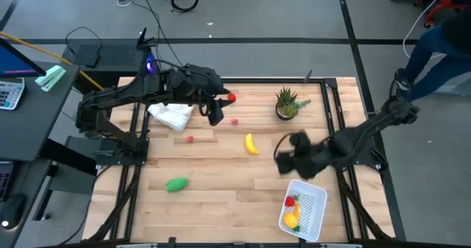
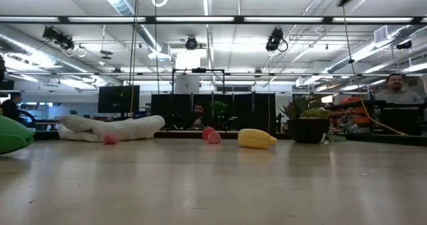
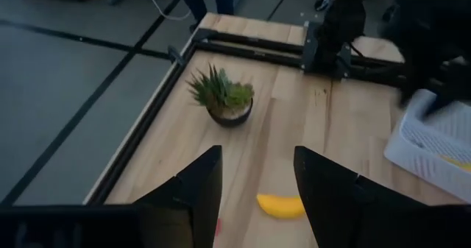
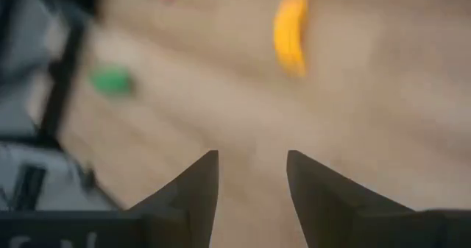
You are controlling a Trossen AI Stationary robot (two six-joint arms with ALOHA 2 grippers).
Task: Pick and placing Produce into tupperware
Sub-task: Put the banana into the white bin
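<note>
The white rectangular plastic container with a mesh base (image 1: 310, 202) lies at the near right part of the wooden table (image 1: 221, 196). Inside it there are a small red piece (image 1: 291, 201) and small yellow-orange pieces (image 1: 292, 218). The yellow toy banana (image 1: 252, 144) lies on the bare wood near the middle of the table, to the far left of the container and apart from it. A small red round piece (image 1: 190, 139) lies to the left of the banana, and another small red piece (image 1: 235, 121) lies a little farther back. One more red round piece (image 1: 232, 98) is at the far side, just beside the left arm. The green oblong piece (image 1: 176, 184) lies alone at the near left part of the table.

The right gripper (image 1: 283, 158) hangs above the table between the banana and the container, with its two dark fingers (image 4: 197, 185) spread apart and nothing between them. The left gripper (image 1: 215, 114) is at the far middle of the table, above the wood. Its fingers (image 3: 200, 185) are also spread apart and hold nothing.

A crumpled white cloth (image 1: 171, 115) lies at the far left, just beside the left gripper. A small green spiky plant in a dark pot (image 1: 286, 103) stands at the far right. A person in dark blue clothes (image 1: 438, 38) stands beyond the right far corner of the table.
</note>
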